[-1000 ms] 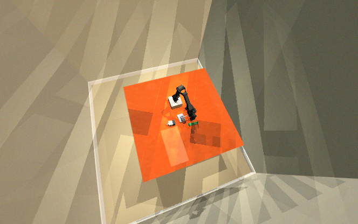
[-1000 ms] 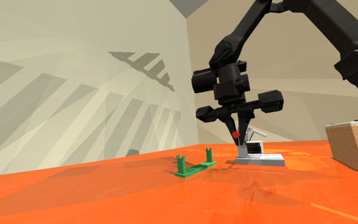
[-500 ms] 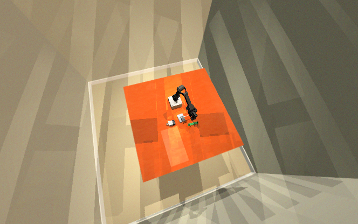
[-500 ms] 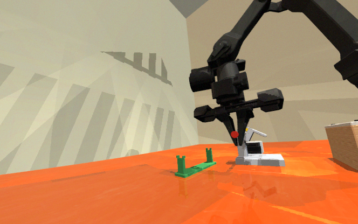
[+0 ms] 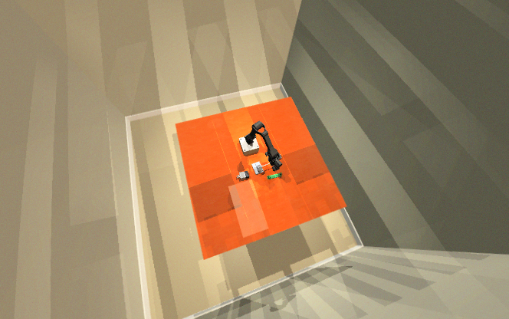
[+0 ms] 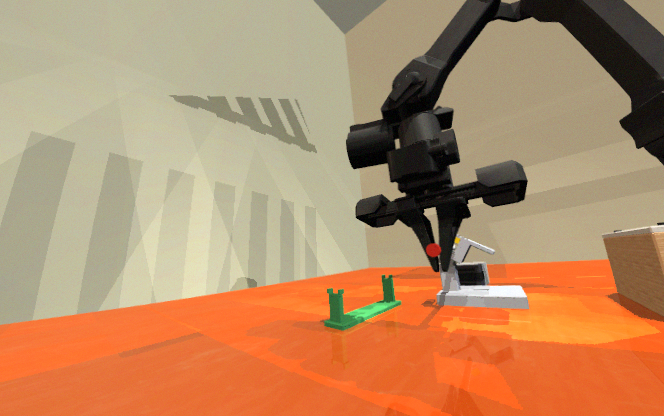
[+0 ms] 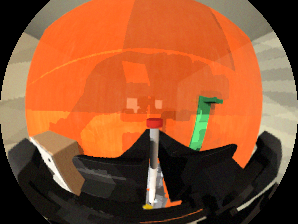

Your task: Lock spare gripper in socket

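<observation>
The lock pin, a pale rod with a red head (image 6: 433, 250) (image 7: 154, 123), is held near its head by my gripper (image 5: 271, 166) (image 6: 440, 269) (image 7: 154, 139), which is shut on it above the table. In the top view its shaft (image 5: 265, 166) spans from the gripper towards the white mount (image 5: 254, 168) (image 6: 505, 298). I cannot tell whether its far end is clear of the socket; a yellow spot (image 6: 457, 240) (image 7: 148, 206) shows there. The grey and black spare gripper (image 5: 243, 175) lies on the table beyond the mount, apart from it.
A green rack (image 5: 274, 175) (image 6: 370, 312) (image 7: 201, 127) with two notched uprights stands on the orange table (image 5: 215, 153) beside the mount, close to my gripper. The arm's base box (image 5: 250, 147) (image 6: 635, 265) (image 7: 60, 152), with a white top, stands behind the mount.
</observation>
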You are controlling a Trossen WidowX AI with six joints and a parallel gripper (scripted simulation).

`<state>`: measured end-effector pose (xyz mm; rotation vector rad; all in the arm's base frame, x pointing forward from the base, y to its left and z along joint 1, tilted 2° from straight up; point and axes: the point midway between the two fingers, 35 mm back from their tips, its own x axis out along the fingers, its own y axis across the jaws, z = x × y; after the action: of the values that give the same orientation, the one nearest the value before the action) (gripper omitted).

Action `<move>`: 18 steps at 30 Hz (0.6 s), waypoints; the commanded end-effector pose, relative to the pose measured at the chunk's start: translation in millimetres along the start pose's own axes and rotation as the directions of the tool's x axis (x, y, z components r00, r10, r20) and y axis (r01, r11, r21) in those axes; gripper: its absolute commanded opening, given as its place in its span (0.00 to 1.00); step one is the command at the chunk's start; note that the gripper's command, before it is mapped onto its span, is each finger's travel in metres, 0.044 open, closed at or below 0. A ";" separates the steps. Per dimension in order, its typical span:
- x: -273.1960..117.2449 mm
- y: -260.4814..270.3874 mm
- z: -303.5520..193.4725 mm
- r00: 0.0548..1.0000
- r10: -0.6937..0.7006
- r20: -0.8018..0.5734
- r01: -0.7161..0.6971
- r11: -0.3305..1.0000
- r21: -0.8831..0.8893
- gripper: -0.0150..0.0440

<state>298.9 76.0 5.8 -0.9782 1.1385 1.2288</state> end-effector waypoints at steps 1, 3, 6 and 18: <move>-0.9 -2.4 4.5 1.000 -0.003 0.000 0.003 1.000 0.005 0.25; -0.7 -2.4 5.6 1.000 -0.002 0.000 0.002 1.000 0.005 0.25; -0.2 -2.5 8.0 1.000 0.001 0.000 -0.001 1.000 0.006 0.25; -0.5 -2.8 15.6 1.000 0.009 -0.002 -0.009 1.000 0.008 0.25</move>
<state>300.1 87.7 6.6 -0.9719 1.1513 1.2358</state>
